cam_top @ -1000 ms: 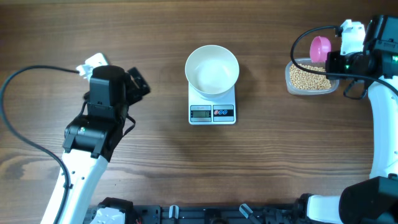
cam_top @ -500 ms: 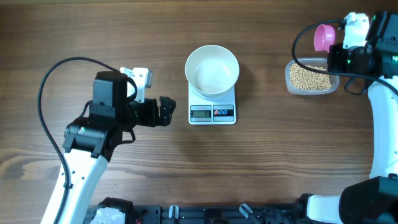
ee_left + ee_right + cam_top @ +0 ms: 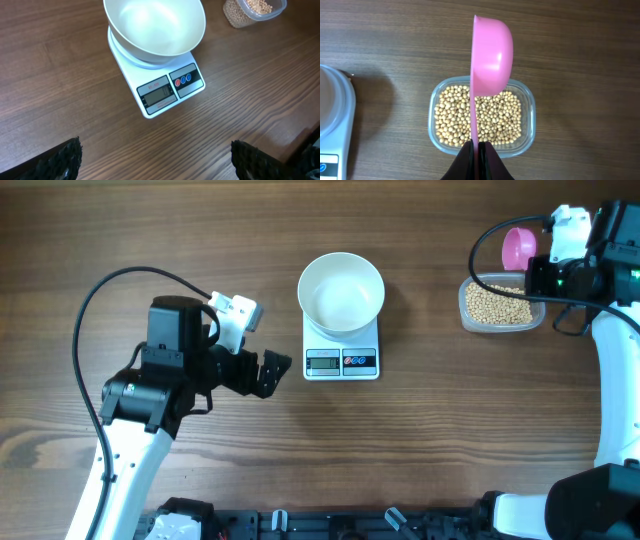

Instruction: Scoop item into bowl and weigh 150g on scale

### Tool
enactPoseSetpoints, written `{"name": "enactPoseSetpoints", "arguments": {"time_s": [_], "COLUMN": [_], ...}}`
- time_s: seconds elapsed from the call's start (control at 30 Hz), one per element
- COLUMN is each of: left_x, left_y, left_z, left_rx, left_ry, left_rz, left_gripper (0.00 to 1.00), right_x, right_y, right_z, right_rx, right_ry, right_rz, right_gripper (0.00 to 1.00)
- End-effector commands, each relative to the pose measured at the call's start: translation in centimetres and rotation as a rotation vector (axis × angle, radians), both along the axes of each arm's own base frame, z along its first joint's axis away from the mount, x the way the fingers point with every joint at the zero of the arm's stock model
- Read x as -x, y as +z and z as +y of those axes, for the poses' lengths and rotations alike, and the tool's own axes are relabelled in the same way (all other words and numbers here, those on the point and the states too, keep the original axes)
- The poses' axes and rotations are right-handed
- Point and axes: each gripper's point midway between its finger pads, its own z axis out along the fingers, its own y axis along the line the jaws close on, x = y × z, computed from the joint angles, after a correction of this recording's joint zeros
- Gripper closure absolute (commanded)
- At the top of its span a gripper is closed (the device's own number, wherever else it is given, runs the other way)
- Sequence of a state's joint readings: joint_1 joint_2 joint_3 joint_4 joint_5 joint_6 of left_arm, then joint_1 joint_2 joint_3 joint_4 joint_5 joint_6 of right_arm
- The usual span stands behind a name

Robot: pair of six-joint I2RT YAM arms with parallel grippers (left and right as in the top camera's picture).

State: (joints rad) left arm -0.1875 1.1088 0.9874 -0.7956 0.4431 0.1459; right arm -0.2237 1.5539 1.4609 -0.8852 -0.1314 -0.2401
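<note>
Overhead view: I am holding my right hand [image 3: 548, 268] above the far right of the counter [image 3: 450, 440], its two fingers pressed together on the thin handle of a pink scoop [image 3: 517, 248]. I am carrying the scoop turned on its edge, just over the far rim of the clear tub [image 3: 466, 310], so that, as I judge it, one downward sweep will take it into the beans [image 3: 500, 305]. From my right wrist I am seeing no beans on the scoop. The tub is holding all the beans in view, a deep heap filling much of it. The white bowl [image 3: 342, 290] is sitting on the platform of the scale [image 3: 341, 362] in the middle of the counter, well apart from the tub and to its left, and it is showing nothing but bare white inside. The scale's display and buttons are facing the near edge, clear of the bowl's rim, which is what I need for reading the weight; the display reads 0. My left hand [image 3: 270, 372] is hanging to the left of the scale with its fingers spread wide apart and nothing between them, pointing at the scale without touching it, likely waiting there to steady it or watch the display. No scooping is done yet, so the whole weighing is ahead of me.
</note>
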Motion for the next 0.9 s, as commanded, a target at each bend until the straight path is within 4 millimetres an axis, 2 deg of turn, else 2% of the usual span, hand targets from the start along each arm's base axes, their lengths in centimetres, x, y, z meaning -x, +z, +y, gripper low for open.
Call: {"name": "enactPoseSetpoints", "arguments": {"time_s": [0.0, 0.2, 0.87], "left_x": [-0.6, -1.9, -1.1], "left_y": [0.1, 0.4, 0.2], "left_z": [0.2, 1.2, -0.9], "left_rx": [-0.014, -0.025, 0.071], "left_ry": [-0.006, 0.094, 0.002], "left_rz": [-0.033, -0.047, 0.004], "left_gripper": [0.0, 0.0, 0.0], "right_x": [-0.2, -0.2, -0.2], "right_y": [-0.4, -0.4, -0.4], "right_z": [0.9, 0.9, 0.9], "right_rx": [-0.048, -0.048, -0.048], "right_ry": [0.022, 0.023, 0.023], "right_rz": [0.005, 0.006, 0.009], "right_gripper": [0.96, 0.96, 0.96]}}
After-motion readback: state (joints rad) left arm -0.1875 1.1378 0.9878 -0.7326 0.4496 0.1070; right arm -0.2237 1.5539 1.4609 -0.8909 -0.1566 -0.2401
